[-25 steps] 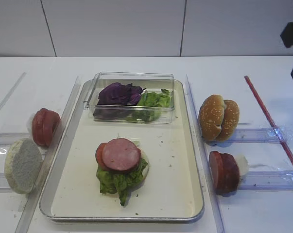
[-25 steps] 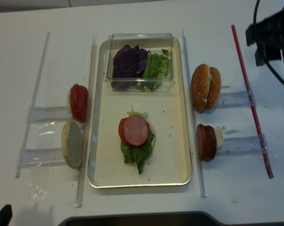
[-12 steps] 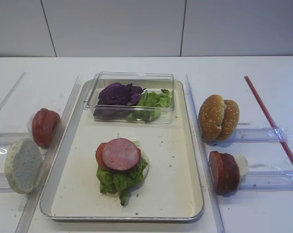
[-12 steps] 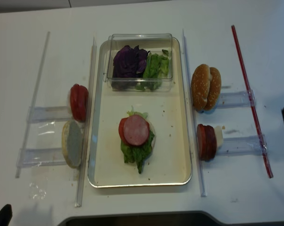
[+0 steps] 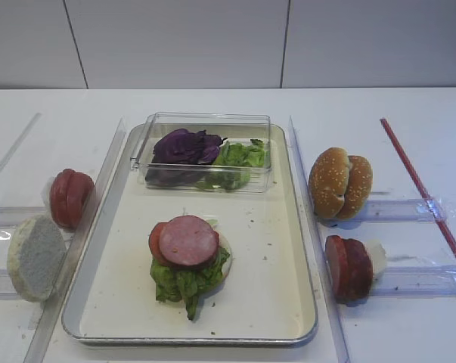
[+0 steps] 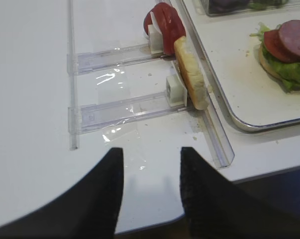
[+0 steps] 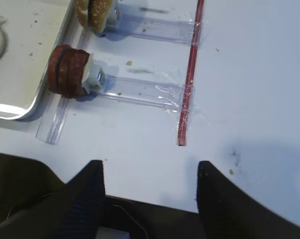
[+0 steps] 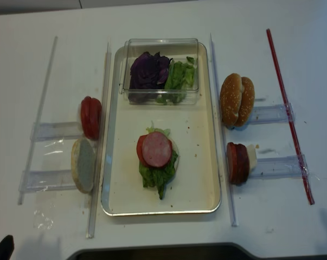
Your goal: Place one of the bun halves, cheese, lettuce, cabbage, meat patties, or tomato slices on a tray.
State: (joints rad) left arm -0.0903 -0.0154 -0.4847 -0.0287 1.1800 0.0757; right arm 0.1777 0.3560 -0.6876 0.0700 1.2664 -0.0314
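Exterior high view is showing the tray [image 5: 303, 249] already carrying a stack topped by a meat patty [image 5: 187, 240] over a tomato slice and lettuce, with spare meat patties [image 5: 348, 268] waiting outside on its right. Right wrist view is showing the right gripper [image 7: 150, 189] standing spread and empty near them. Left wrist view is showing the left gripper [image 6: 150, 191] likewise parted, gripping nothing (a further item is seemingly still to be placed).

The large rectangular silver metal tray [image 5: 299, 249] lies mid-table. At its far end sits a small clear plastic box [image 5: 205, 151] holding dark purple cabbage [image 5: 184, 145] left of frilly green lettuce [image 5: 239, 155]. Nearer, a pink-faced meat patty [image 5: 188, 240] tops a stack (leaves beneath). Sesame-seeded bun halves [image 5: 339, 183] stand right of the tray, glossy red tomato slices [image 5: 69, 197] left.
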